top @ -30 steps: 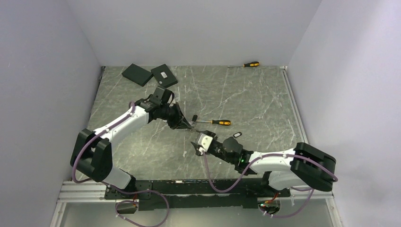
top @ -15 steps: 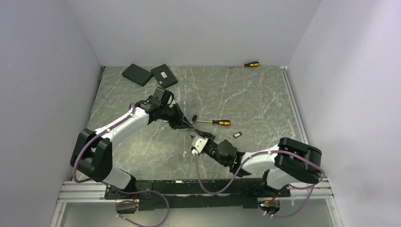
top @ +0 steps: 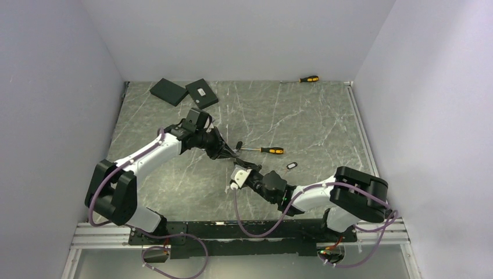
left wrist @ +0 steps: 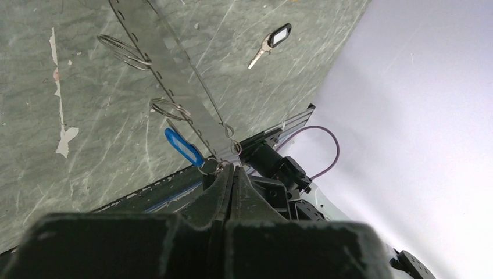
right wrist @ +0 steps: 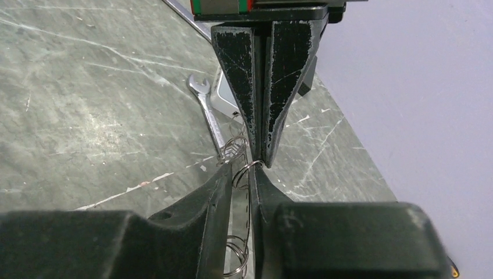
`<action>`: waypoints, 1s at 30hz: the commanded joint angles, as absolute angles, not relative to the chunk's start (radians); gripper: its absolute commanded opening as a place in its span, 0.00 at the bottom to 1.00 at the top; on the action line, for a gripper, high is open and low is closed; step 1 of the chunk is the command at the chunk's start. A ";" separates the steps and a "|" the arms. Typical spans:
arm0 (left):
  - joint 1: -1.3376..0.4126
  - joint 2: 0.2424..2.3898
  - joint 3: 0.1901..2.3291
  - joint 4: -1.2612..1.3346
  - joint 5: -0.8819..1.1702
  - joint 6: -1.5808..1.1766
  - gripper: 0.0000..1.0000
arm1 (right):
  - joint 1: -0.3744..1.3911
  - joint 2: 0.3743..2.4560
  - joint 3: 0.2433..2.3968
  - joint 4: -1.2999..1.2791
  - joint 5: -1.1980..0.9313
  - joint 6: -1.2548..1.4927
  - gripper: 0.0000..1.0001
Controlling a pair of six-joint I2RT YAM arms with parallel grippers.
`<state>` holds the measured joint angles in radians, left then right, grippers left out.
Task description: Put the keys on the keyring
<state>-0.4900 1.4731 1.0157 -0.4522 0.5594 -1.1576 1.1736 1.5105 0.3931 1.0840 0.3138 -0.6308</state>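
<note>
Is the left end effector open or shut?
Shut: the left end effector pinches the thin silver wire hoop, its fingers touching.

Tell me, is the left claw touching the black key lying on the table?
Apart. The left wrist view shows the black key lying on the table, with bare tabletop between it and the left claw.
</note>
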 commanded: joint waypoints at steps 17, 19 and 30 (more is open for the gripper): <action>-0.479 1.367 1.059 -0.535 0.459 -1.036 0.00 | 1.166 1.402 0.420 1.034 0.325 -0.624 0.00; -0.479 1.336 1.078 -0.557 0.393 -0.932 0.00 | 1.148 1.351 0.415 0.995 0.294 -0.585 0.00; -0.480 1.022 0.973 -0.405 0.361 -0.386 0.62 | 0.994 1.084 0.400 0.732 -0.181 -0.350 0.00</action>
